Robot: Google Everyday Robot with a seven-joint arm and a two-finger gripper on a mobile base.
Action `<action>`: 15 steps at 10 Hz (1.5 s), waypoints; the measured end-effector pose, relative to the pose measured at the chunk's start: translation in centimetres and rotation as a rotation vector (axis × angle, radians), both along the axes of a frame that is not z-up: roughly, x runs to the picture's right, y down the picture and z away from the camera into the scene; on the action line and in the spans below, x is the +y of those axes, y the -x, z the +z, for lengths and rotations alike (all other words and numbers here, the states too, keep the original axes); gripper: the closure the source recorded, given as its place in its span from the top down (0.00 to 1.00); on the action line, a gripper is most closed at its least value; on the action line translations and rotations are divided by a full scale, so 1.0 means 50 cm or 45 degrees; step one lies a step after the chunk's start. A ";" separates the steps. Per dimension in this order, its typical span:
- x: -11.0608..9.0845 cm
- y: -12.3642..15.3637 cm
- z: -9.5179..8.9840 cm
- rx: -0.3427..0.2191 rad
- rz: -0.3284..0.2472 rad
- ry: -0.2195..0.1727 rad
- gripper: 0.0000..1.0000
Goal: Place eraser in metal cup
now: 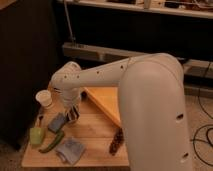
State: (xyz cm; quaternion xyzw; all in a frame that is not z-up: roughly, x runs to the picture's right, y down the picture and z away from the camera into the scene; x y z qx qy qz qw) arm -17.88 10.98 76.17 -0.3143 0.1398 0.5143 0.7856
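- While the white arm (130,85) reaches down over the wooden surface (97,132), the hand (73,115) hangs just right of the grey-blue eraser (56,122); whether it is open or closed, I cannot tell.
- The eraser lies flat on the surface, near the green pepper (36,135).
- A pale cup (44,98) stands at the surface's back-left corner.
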 end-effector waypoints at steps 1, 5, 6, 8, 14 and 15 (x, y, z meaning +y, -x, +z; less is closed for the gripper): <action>0.001 -0.002 0.001 0.009 -0.004 0.000 0.03; 0.013 0.003 0.010 0.017 0.009 0.012 0.44; 0.014 0.006 0.013 0.016 0.013 0.013 0.52; 0.018 0.012 0.017 0.016 0.019 0.014 0.69; -0.003 0.020 0.019 0.012 0.049 -0.008 0.71; -0.011 0.025 0.015 0.006 0.049 -0.014 0.71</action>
